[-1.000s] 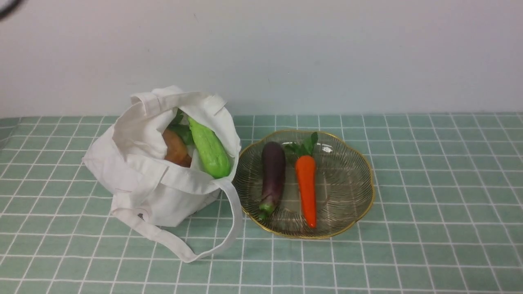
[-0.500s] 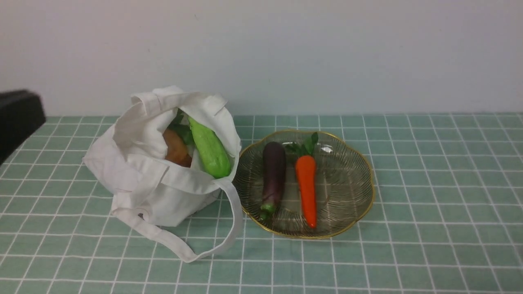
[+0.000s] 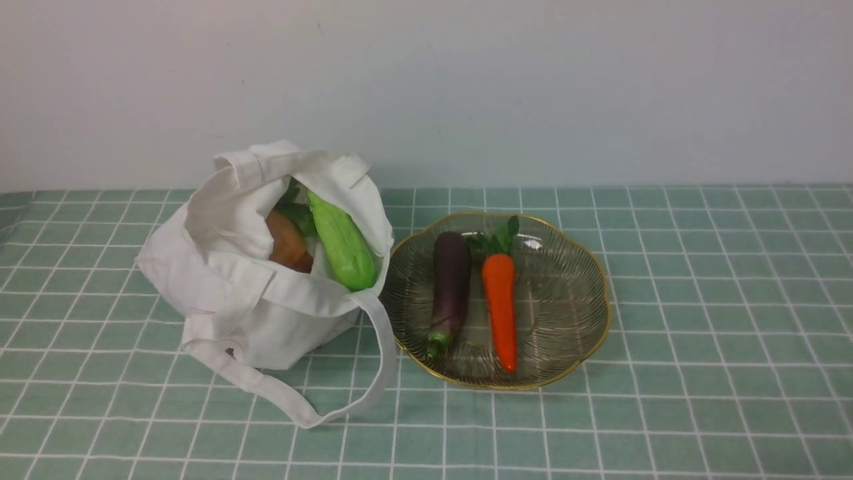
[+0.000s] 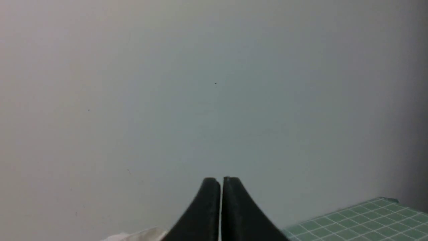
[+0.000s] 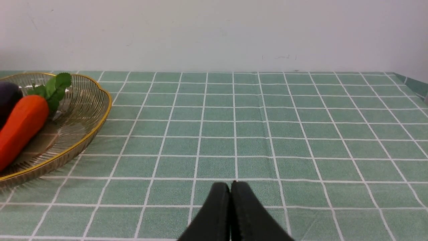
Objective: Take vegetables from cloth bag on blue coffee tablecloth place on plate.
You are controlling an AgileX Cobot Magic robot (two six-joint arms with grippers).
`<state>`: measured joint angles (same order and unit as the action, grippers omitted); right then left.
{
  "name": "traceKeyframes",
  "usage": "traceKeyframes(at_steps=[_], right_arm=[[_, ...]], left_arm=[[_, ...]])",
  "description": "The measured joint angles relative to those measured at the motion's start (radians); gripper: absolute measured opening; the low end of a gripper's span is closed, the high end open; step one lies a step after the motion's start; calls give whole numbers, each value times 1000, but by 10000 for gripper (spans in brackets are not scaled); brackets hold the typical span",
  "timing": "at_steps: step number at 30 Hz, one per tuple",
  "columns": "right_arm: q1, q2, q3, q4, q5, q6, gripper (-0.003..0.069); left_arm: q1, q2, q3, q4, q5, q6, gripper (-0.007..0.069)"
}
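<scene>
The eggplant (image 3: 450, 283) already lies in the plate (image 3: 603, 293), stem end toward the desk's near edge, just beside the carrot (image 3: 500, 307), with a narrow gap between them as far as can be told. Judging from that, what is left for you is the cloth bag (image 3: 226, 293), which slumps on the tablecloth (image 3: 700, 333) toward the desk's left side, its mouth tipped toward the plate and nearly touching the rim. A light green gourd (image 3: 341, 243) pokes out of that mouth, with a brown piece (image 3: 286, 243) behind it. Neither arm shows in the front view. Your left hand (image 4: 221, 182) has its fingers pressed together on nothing and looks at the bare wall (image 4: 214, 83), with a sliver of white fabric and a patch of green tablecloth below it. Your right hand (image 5: 230, 185) is likewise pinched closed and empty, low over the cloth on the plate's right. If you go for the gourd, spread the left hand before you descend and come in along the line of the bag's opening. Grip the gourd across its exposed thick end. Mind the loose strap (image 3: 386, 360) curling toward the near edge, since it could snag. Lift clear of the fabric before crossing, and set the gourd in the bare right half of the plate.
</scene>
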<state>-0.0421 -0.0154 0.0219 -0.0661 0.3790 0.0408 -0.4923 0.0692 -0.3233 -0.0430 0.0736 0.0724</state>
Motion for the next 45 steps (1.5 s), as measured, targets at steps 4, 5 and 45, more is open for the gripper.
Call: traceKeyframes(at_steps=[4, 5, 45], right_arm=[[0, 0, 0, 0, 0, 0, -10], [0, 0, 0, 0, 0, 0, -10], [0, 0, 0, 0, 0, 0, -10]], left_arm=[[0, 0, 4, 0, 36, 3, -8], [0, 0, 4, 0, 64, 4, -8], [446, -80, 352, 12, 300, 1, -8]])
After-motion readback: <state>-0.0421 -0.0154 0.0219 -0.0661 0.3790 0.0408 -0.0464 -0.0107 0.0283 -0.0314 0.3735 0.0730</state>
